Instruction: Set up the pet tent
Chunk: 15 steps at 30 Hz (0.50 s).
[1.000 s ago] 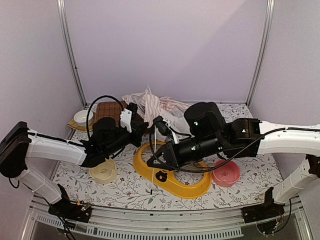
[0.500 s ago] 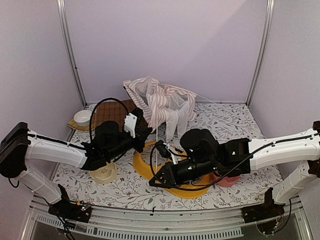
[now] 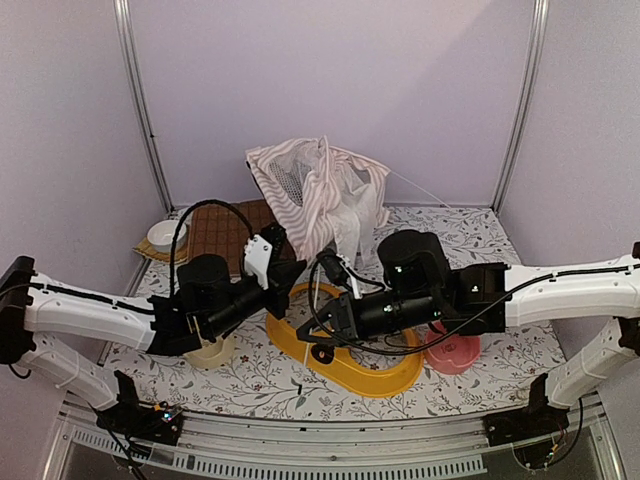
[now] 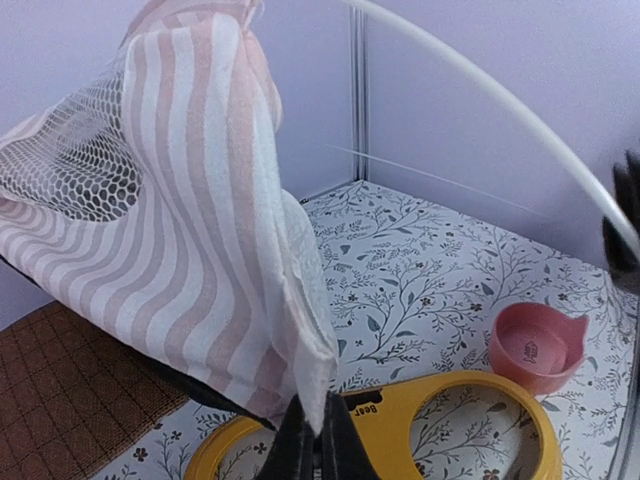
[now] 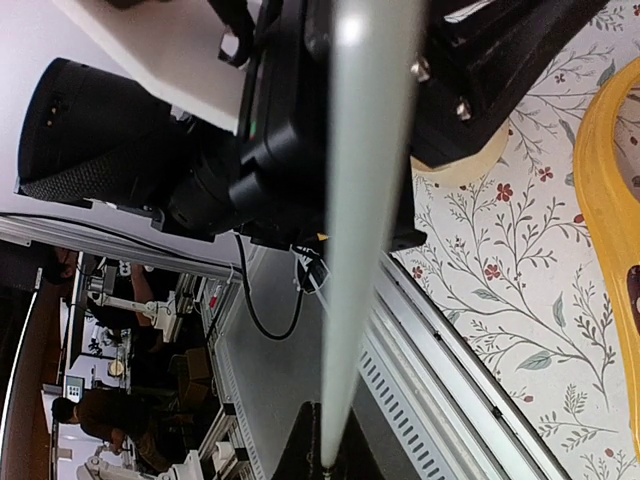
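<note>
While the tent [image 3: 320,195] hangs bunched above the far middle of the table [image 3: 500,330], the left gripper [image 4: 320,448] sits just below its near bottom edge, fingers pressed together on the striped hem. The right gripper [image 5: 325,455], just in front of the left, pinches the tent's pole [image 5: 362,200], below the fabric.

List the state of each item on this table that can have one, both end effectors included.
pet tent: held up, bunched, not yet standing.
left end effector: shut on the tent's striped fabric.
right end effector: shut on a white pole.
pink bowl: upright, empty.
yellow feeder stand: lying flat.
brown mat: lying flat.
</note>
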### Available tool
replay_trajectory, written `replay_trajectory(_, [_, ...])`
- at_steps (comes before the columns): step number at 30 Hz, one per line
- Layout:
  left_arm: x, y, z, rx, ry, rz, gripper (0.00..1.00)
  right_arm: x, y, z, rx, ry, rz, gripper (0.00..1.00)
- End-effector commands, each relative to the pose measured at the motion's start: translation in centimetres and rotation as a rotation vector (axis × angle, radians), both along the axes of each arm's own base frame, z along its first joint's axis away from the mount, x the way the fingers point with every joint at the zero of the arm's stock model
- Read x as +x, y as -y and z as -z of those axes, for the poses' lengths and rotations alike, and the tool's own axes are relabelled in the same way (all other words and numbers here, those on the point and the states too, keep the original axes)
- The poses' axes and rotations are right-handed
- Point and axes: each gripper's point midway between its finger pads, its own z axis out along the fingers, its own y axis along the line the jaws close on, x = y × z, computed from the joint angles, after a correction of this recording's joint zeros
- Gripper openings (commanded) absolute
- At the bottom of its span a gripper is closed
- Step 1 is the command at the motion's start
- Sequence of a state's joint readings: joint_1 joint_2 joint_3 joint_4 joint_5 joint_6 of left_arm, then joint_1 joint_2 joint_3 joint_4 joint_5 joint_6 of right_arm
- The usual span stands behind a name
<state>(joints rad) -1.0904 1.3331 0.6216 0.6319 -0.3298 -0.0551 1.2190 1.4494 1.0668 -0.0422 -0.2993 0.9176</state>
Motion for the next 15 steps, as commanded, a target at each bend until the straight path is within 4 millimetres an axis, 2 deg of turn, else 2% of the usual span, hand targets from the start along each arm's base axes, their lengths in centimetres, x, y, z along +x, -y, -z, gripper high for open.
replay_trajectory(1, [-4.1, 1.7, 0.4, 0.038, -0.003, 0.137, 0.0, 5.7, 1.7, -4.9, 0.074, 0.124, 0.207, 0.0])
replay_trajectory(6, [-5.2, 2.0, 0.3, 0.061, 0.005, 0.148, 0.0, 7.4, 2.6, -8.5, 0.102, 0.237, 0.277, 0.0])
replay_trajectory(7, [-5.4, 2.1, 0.2, 0.062, 0.007, 0.152, 0.0, 7.7, 2.8, -8.7, 0.095, 0.255, 0.294, 0.0])
replay_trajectory(9, [-5.9, 2.2, 0.0, 0.065, 0.012, 0.156, 0.0, 8.4, 3.1, -11.1, 0.124, 0.311, 0.323, 0.0])
replay_trajectory(15, [-6.3, 2.5, -0.8, 0.077, 0.03, 0.16, 0.0, 10.3, 4.5, -15.5, 0.142, 0.469, 0.414, 0.0])
